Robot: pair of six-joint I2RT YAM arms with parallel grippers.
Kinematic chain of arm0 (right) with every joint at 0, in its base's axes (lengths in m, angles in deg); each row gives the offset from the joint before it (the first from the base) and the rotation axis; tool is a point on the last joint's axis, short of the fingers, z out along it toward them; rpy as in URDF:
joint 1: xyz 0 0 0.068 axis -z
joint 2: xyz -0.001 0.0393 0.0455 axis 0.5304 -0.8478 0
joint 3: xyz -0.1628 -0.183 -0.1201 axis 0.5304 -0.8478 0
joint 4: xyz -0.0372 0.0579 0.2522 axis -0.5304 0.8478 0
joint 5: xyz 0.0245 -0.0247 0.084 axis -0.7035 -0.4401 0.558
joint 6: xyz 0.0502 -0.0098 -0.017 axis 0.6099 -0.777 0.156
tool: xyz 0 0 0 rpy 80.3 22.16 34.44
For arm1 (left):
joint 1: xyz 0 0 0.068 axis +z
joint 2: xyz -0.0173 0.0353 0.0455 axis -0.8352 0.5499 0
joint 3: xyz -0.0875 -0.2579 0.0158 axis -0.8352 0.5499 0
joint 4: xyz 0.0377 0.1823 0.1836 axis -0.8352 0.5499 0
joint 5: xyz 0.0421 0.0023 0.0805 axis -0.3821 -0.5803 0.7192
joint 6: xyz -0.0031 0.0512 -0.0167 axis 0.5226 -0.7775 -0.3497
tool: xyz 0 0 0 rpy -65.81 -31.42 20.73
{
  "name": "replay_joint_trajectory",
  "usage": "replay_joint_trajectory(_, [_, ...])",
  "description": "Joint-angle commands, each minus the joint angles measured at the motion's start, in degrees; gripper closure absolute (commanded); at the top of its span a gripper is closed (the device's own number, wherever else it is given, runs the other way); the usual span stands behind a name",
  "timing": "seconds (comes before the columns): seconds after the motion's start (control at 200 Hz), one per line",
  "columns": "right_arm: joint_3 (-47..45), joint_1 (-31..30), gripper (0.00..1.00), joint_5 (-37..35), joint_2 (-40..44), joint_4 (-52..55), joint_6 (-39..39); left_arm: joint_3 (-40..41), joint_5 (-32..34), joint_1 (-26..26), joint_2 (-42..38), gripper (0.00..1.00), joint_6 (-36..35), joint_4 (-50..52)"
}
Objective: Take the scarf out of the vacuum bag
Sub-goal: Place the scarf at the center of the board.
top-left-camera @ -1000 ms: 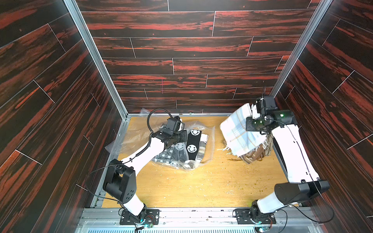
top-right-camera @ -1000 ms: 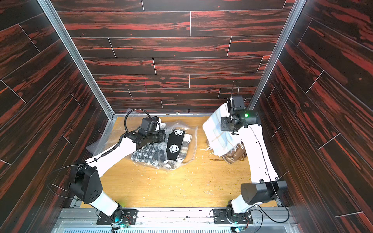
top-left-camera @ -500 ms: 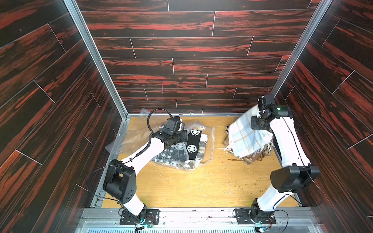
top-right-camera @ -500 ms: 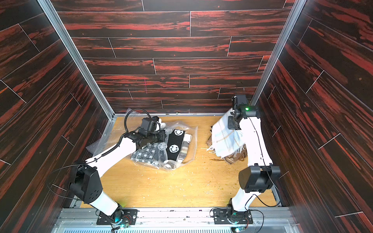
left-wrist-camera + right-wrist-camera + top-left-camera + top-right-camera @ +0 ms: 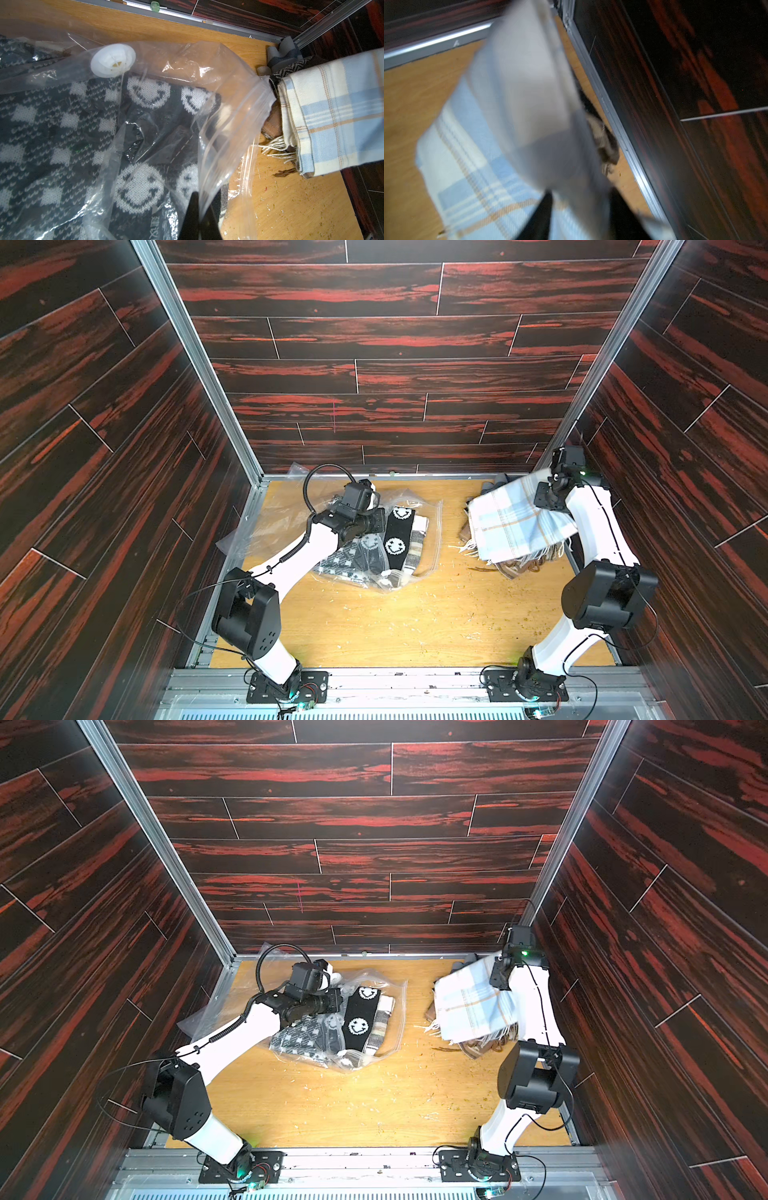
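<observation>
**A:** Where are the fingers?

**B:** The left fingers are pressed together on a raised fold of the large crinkly clear plastic vacuum bag, near its zip edge. The right fingers stand apart with blurred cloth between them. I cannot tell whether either one touches it.

**A:** What cloth is that?

**B:** A folded pale blue and cream plaid scarf with a fringed end. It is outside the bag, at the right arm's wrist, near the far right corner of the light wooden tabletop. It hangs over a heap of brown fringed fabric. In both top views a strip of bare wood separates it from the bag.

**A:** And the bag?

**B:** It lies on the left half of the tabletop, with its round white valve disc facing up. Inside are a black knitted scarf with white smiley faces and a black-and-white checked knit.
</observation>
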Motion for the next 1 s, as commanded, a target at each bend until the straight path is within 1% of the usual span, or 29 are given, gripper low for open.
replay_joint_trajectory(0.0, [-1.55,0.61,0.03,-0.58,0.08,-5.2,1.41,0.25,-0.72,0.28,-2.48,1.0,-0.62,-0.32])
replay_joint_trajectory(0.105, [-4.49,0.78,0.03,0.07,1.52,-8.81,2.98,0.36,-0.73,0.28,-2.44,1.0,-0.69,-0.36])
replay_joint_trajectory(0.19, [-8.42,0.85,0.03,2.9,3.67,-13.28,3.93,0.49,-0.74,0.28,-2.38,1.0,-0.63,-0.5])
replay_joint_trajectory(0.256, [-11.27,0.86,0.02,2.73,5.38,-15.92,6.13,0.56,-0.73,0.28,-2.38,1.0,-0.72,-0.45])
replay_joint_trajectory(0.326, [-13.71,0.87,0.02,2.66,6.66,-17.69,8.11,0.54,-0.8,0.28,-2.3,1.0,-0.61,-0.53])
replay_joint_trajectory(0.391, [-14.84,0.89,0.02,4.67,7.12,-18.26,9.22,0.56,-0.89,0.28,-2.34,1.0,-0.63,-0.62])
replay_joint_trajectory(0.451, [-15.76,0.84,0.02,8.08,7.7,-18.5,10.34,0.56,-0.92,0.28,-2.34,1.0,-0.61,-0.76])
replay_joint_trajectory(0.591, [-22.49,0.75,0.02,21.3,11.41,-23.89,12.73,0.56,-1.31,0.28,-2.16,1.0,-0.72,-0.7])
replay_joint_trajectory(0.681, [-28.42,-0.14,0.02,29.29,14.66,-29.32,14.91,0.56,-1.66,0.28,-2.02,1.0,-0.89,-0.53])
replay_joint_trajectory(0.757, [-32.58,-1.89,0.02,34.87,17.14,-33.03,16.08,0.43,-1.88,0.21,-2.02,1.0,-1.24,-0.43])
replay_joint_trajectory(0.802, [-34.25,-3.73,0.02,36.76,18.23,-34.52,16.42,0.38,-1.91,0.23,-2.03,1.0,-1.39,-0.36])
replay_joint_trajectory(0.997, [-36.22,-14.5,0.02,37.99,18.98,-36.3,17.55,0.29,-2.86,0.12,-1.95,1.0,-2.32,-0.42])
